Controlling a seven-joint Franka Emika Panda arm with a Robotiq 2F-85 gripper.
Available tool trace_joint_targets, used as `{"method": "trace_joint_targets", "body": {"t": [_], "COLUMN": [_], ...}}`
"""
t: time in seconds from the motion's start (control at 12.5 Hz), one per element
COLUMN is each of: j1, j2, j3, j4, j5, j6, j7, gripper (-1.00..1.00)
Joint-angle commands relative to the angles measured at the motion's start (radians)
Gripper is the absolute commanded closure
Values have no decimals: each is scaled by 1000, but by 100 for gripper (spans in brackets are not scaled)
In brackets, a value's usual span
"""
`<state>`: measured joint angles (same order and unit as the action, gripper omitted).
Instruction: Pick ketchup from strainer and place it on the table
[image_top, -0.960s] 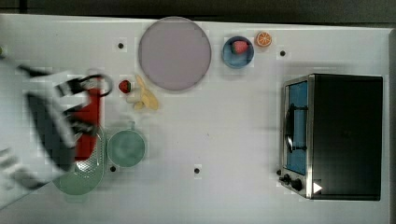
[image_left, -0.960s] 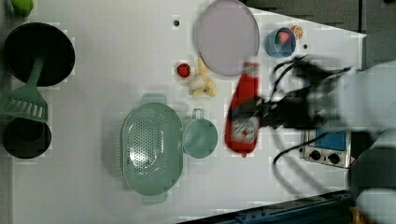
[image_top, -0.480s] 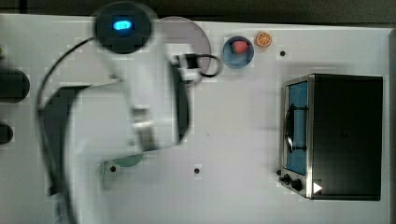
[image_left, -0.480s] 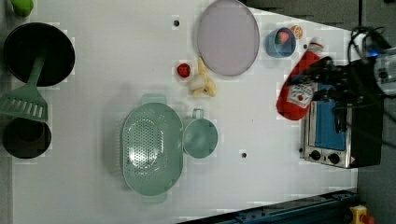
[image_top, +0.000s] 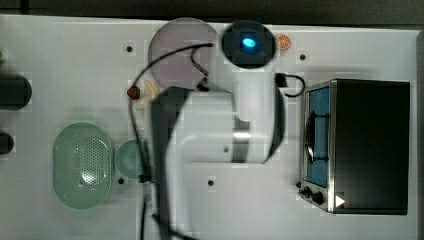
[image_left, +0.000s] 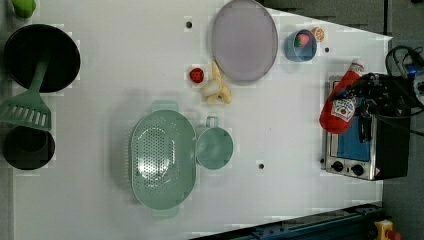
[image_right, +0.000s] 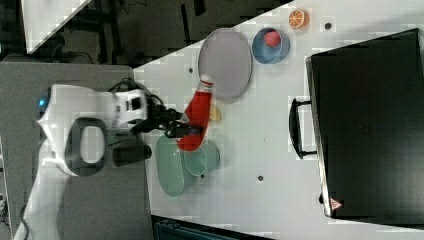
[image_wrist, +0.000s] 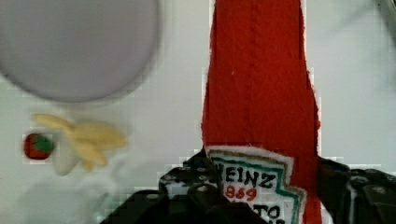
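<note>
The ketchup (image_left: 341, 102) now hangs in my tool (image_right: 186, 126), whose fingers pinch it across the label end; a second ago it was carried just beside the strainer (image_left: 161, 158), and it has since travelled clear across the desk (image_left: 280, 130). In the left view it shows in front of the toaster oven (image_left: 367, 145); in the right view it appears, cap up and tilted, above the cup (image_left: 214, 147). I judge it well off the surface, so the lift is done and only lowering and release remain. The strainer sits empty. Count: one ketchup, one strainer, one teal cup, one grey plate (image_left: 244, 40), one strawberry (image_left: 196, 75), one banana toy (image_left: 216, 89), one blue bowl (image_left: 301, 45) holding a red item, one orange slice (image_left: 317, 33), one oven.
</note>
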<state>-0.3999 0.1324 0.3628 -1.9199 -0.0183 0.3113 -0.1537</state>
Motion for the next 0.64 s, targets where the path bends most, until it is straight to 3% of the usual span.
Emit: {"method": "trace_joint_targets", "body": {"t": [0.08, 0.64], "j1": [8, 10], "j2": [-11, 90], "j3": [-30, -45], "j4": [-116, -357], "j5": [9, 2], "j6": [125, 495], "j7": [-84, -85], "gripper": [-21, -21]}}
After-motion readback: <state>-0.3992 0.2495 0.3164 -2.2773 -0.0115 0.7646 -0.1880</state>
